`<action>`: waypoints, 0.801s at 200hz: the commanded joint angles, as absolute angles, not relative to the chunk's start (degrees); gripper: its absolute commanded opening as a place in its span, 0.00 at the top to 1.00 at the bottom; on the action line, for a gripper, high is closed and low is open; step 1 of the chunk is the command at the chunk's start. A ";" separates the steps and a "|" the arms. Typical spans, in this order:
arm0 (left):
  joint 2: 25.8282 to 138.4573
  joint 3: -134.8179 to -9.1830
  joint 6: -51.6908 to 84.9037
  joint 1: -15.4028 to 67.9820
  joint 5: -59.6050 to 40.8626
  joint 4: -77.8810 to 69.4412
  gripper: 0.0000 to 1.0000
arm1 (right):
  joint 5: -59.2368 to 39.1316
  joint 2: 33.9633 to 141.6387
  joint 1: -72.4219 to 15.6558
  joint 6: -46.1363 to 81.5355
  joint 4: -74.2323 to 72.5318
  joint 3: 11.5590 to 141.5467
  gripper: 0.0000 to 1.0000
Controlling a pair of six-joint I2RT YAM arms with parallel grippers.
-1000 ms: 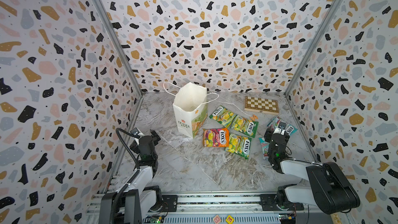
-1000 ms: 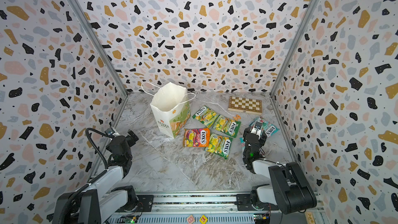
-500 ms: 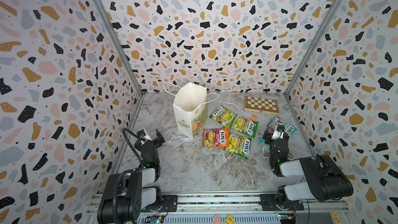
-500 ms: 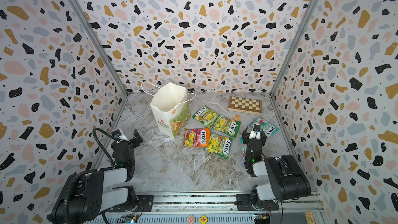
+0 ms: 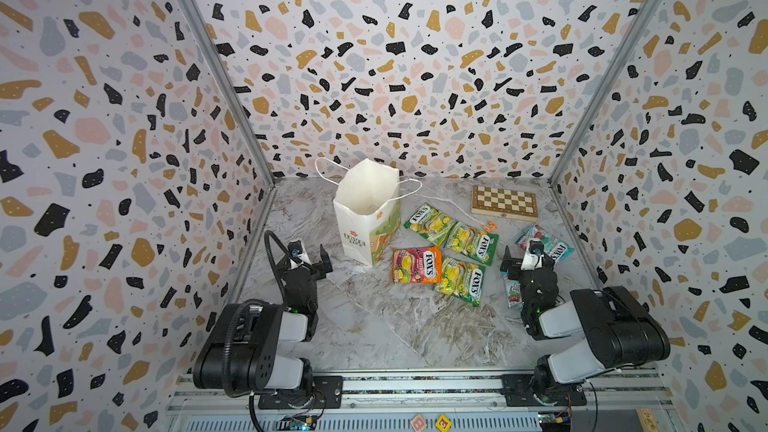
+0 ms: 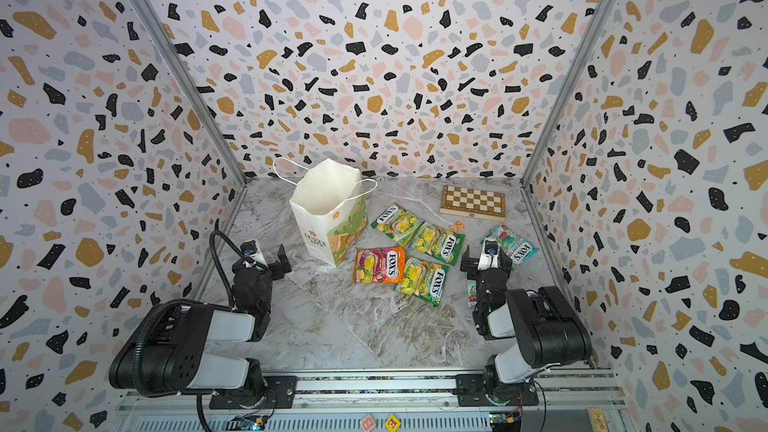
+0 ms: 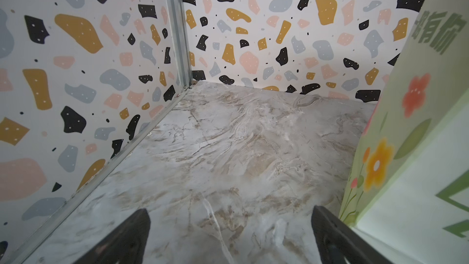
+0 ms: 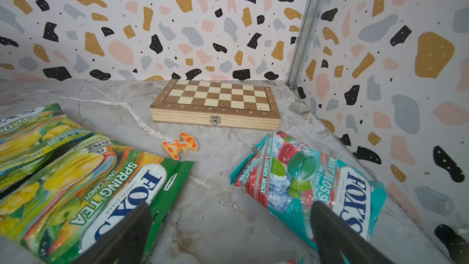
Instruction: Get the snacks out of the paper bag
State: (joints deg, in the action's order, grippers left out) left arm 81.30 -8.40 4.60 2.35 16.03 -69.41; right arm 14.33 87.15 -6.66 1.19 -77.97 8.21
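The white paper bag [image 5: 368, 209] [image 6: 328, 209] stands upright at the back left, its open mouth showing only white paper. To its right, snacks lie flat on the marble: green-yellow packets [image 5: 430, 224] [image 5: 473, 243] [image 5: 461, 280] and a pink-orange one [image 5: 415, 265]. A teal-and-red packet [image 5: 552, 245] [image 8: 317, 186] lies by the right wall, and another [image 5: 512, 292] peeks out beside my right arm. My right gripper [image 5: 527, 263] [image 8: 228, 205] is open and empty, low between the green and teal packets. My left gripper [image 5: 305, 261] [image 7: 229, 212] is open and empty beside the bag's flowered side [image 7: 411, 148].
A closed wooden chessboard box [image 5: 505, 202] [image 8: 215, 105] lies at the back right. A small orange trinket [image 5: 490, 226] [image 8: 180, 146] sits in front of it. Terrazzo walls enclose three sides, and both arm bases sit on the front rail [image 5: 415, 384].
The left gripper has moved closer to the bag. The right gripper's jaws have widened. The bag and the packets have not moved.
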 commanded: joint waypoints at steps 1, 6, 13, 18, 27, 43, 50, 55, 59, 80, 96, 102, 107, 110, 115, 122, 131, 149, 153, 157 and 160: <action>80.90 -9.06 2.90 2.55 18.98 -70.97 0.00 | 13.69 86.65 -6.77 0.99 -78.60 9.76 0.01; 80.79 -9.05 2.94 2.55 18.98 -70.93 0.00 | 13.67 86.86 -6.79 0.73 -79.20 9.70 0.01; 80.80 -9.05 2.93 2.55 18.93 -70.93 0.00 | 13.57 86.64 -6.77 0.86 -78.61 9.72 0.01; 80.81 -9.05 2.90 2.55 18.97 -71.01 0.00 | 13.54 86.56 -6.77 0.90 -78.52 9.78 0.01; 80.83 -9.05 2.94 2.55 18.94 -71.01 0.00 | 13.61 86.83 -6.77 0.73 -79.12 9.67 0.01; 80.86 -9.05 2.94 2.55 18.98 -71.02 0.00 | 13.60 86.74 -6.77 0.83 -78.89 9.69 0.01; 80.86 -9.05 2.91 2.55 18.96 -71.02 0.00 | 13.70 86.75 -6.76 0.71 -78.88 9.70 0.01; 80.86 -9.05 2.91 2.55 18.96 -71.02 0.00 | 13.71 86.75 -6.77 0.70 -78.85 9.67 0.01; 80.84 -9.05 2.91 2.59 18.98 -71.02 0.00 | 13.73 86.73 -6.81 0.66 -78.84 9.67 0.01; 80.83 -9.05 2.97 2.59 18.98 -71.02 0.00 | 13.72 86.72 -6.77 0.65 -78.88 9.67 0.01; 80.86 -9.05 2.92 2.58 18.98 -71.02 0.00 | 13.71 86.75 -6.77 0.65 -78.90 9.67 0.01; 80.86 -9.05 2.86 2.59 18.94 -71.02 0.00 | 13.72 86.68 -6.77 0.67 -78.84 9.71 0.01; 80.85 -9.05 2.90 2.63 18.97 -71.02 0.00 | 13.76 86.75 -6.77 0.66 -78.90 9.70 0.01; 80.79 -9.05 2.92 2.61 18.98 -71.03 0.00 | 13.72 86.75 -6.77 0.67 -78.91 9.67 0.01; 80.81 -9.05 2.90 2.61 18.98 -71.02 0.00 | 13.71 86.70 -6.77 0.64 -78.84 9.67 0.01; 80.86 -9.05 2.91 2.64 18.98 -71.04 0.00 | 13.72 86.74 -6.77 0.70 -78.88 9.67 0.01; 80.82 -9.05 2.95 2.59 18.98 -71.02 0.00 | 13.71 86.73 -6.79 0.69 -78.84 9.67 0.01; 80.85 -9.05 2.90 2.64 18.98 -71.02 0.00 | 13.66 86.78 -6.77 0.67 -78.75 9.76 0.01; 80.85 -9.05 2.90 2.61 18.98 -71.02 0.00 | 13.66 86.75 -6.81 0.71 -78.75 9.76 0.01; 80.86 -9.05 2.91 2.63 18.98 -71.04 0.00 | 13.63 86.74 -6.78 0.68 -78.73 9.80 0.01; 80.82 -9.05 2.90 2.64 18.97 -71.02 0.00 | 13.62 86.72 -6.78 0.66 -78.75 9.76 0.01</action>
